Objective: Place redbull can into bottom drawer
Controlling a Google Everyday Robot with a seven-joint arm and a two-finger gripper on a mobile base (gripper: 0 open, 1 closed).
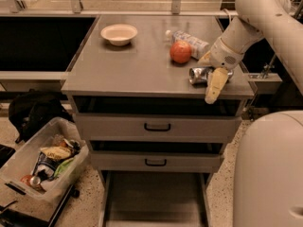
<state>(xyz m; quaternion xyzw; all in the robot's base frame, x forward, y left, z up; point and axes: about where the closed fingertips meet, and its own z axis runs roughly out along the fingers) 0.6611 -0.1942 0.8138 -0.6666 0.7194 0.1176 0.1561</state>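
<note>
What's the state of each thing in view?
redbull can: lying on its side on the cabinet top.
gripper: down at the can.
bottom drawer: pulled open.
bowl: upright.
plastic bottle: lying on its side.
floor bin: holding items.
</note>
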